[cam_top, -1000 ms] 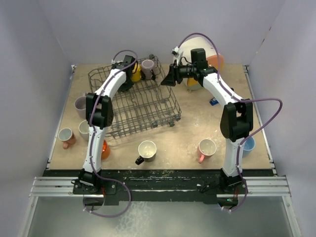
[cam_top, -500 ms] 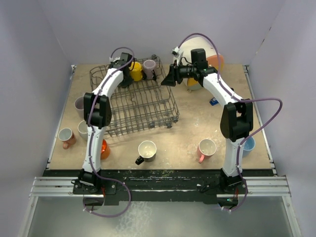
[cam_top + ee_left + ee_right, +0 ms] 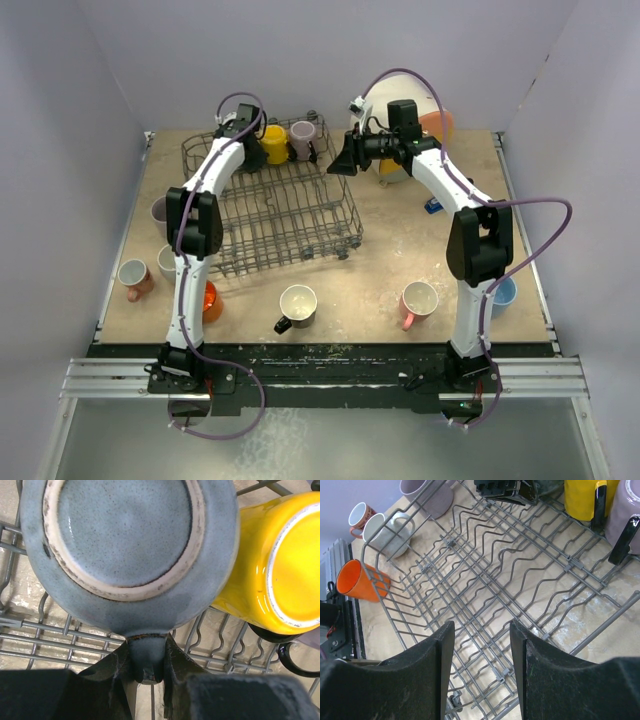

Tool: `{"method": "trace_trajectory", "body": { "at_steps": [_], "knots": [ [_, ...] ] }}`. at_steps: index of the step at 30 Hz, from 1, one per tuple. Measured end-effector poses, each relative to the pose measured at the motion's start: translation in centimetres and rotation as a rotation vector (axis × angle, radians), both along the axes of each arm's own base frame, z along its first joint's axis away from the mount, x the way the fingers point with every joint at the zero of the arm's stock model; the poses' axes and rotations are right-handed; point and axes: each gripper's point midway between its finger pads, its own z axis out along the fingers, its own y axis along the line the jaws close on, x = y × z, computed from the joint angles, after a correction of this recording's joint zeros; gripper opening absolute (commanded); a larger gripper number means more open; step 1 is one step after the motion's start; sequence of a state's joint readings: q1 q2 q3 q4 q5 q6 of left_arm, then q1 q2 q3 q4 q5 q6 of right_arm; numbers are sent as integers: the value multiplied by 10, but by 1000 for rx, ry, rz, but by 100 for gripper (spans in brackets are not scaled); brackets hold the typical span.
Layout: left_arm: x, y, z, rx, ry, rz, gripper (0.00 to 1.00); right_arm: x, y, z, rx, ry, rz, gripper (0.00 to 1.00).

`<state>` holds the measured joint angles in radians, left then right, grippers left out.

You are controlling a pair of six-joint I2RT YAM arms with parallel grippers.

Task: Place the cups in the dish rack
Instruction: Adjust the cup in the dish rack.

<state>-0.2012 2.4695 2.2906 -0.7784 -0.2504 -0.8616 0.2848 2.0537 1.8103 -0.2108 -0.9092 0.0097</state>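
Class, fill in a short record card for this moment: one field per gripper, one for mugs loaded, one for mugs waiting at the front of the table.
left gripper: shut on the handle of an upturned blue mug, at the far-left corner of the dish rack
right gripper: open, holding nothing, above the rack
mugs loaded: yellow mug and mauve mug, far end
mugs waiting at front: black-handled mug, pink mug
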Motion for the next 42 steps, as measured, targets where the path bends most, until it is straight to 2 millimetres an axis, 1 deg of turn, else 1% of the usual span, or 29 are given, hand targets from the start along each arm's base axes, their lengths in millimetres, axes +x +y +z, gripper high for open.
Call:
{"method": "trace_trajectory", "body": {
  "at_steps": [6,11,18,22,24,26,28,32,36,37,40,42],
  "knots": [
    [0,-1,-2,-5,4,-1,29,0,0,0,-1,1,0,51],
    [3,-2,-1,-8,-8,-11,41,0,0,-1,-1,3,0,51],
    [7,-3,1,-13,-24,-22,47,-1,0,-1,1,2,3,52],
    [8,-5,4,-15,-31,-36,54,-2,1,0,4,0,13,52],
    [8,-6,10,-14,-48,-55,57,-5,1,0,7,0,26,52],
    [5,-6,20,-11,-66,-79,60,-8,1,1,5,-1,39,52],
    [-1,-7,35,-9,-92,-110,61,-12,1,3,7,-7,57,52],
    [-16,-9,80,-8,-194,-188,63,-21,-1,9,-1,-34,97,52],
    [-37,-7,126,6,-318,-274,64,-29,-5,13,-30,-68,130,52],
    [-42,-5,134,9,-342,-293,65,-31,-6,14,-39,-81,140,52],
    [-61,8,159,29,-416,-343,71,-37,-9,22,-61,-127,167,52],
    [-77,24,173,48,-461,-359,80,-43,-12,31,-72,-170,185,52]
  ]
}}
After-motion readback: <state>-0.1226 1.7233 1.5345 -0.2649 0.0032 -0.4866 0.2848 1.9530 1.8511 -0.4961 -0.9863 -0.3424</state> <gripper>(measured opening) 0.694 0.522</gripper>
